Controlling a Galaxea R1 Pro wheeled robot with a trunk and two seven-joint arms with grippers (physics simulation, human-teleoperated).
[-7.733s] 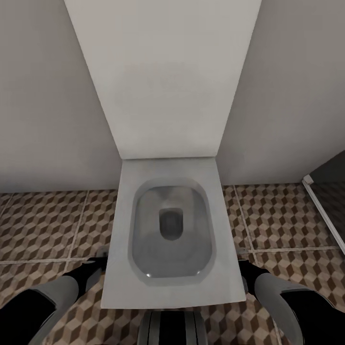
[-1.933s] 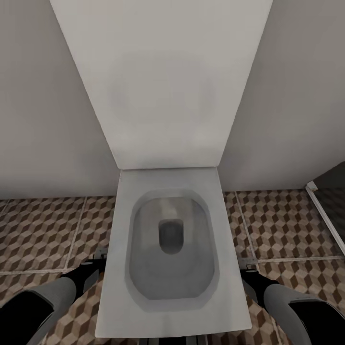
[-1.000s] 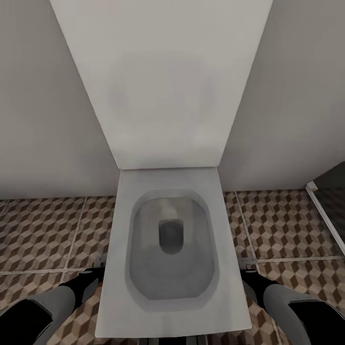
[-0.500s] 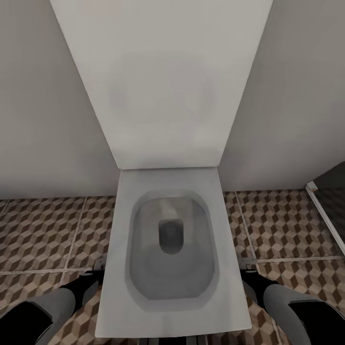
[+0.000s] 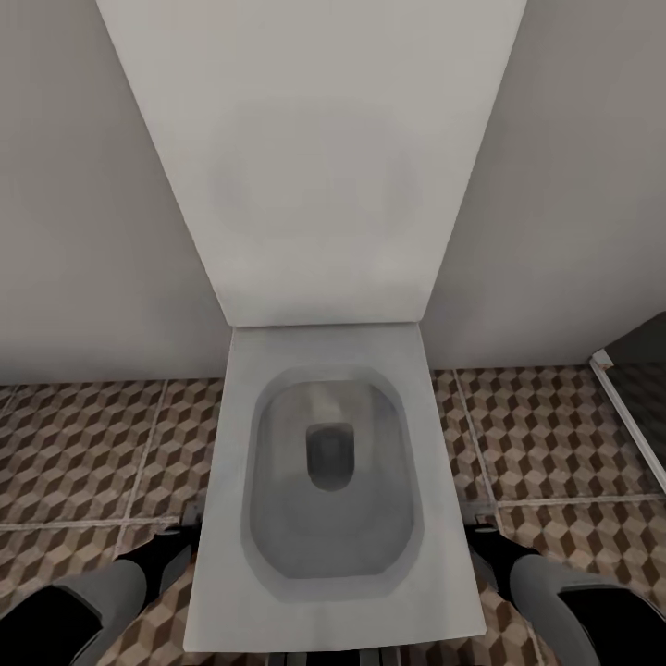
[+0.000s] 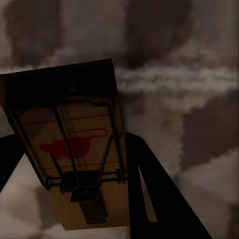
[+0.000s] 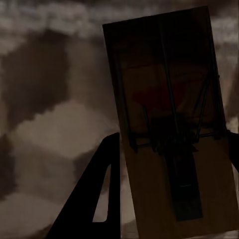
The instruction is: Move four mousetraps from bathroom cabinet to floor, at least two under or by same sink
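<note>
Between the fingers of each gripper we hold one mousetrap: the left gripper (image 6: 69,169) clamps a mousetrap (image 6: 74,144), the right gripper (image 7: 169,174) another mousetrap (image 7: 172,129), low beside the toilet (image 5: 328,481), above the bathroom floor (image 5: 92,435). We judge them light, stiff boards, best pinched by the edges, clear of the spring wire.

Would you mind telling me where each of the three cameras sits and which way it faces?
Head view: on the head, looking down at the toilet and bathroom floor; both forearms show at the bottom corners.
Left wrist view: near the left gripper, looking along its dark fingers at a held mousetrap.
Right wrist view: near the right gripper, facing a second mousetrap between its fingers.
Shared: the cube-patterned floor shows in all three.
</note>
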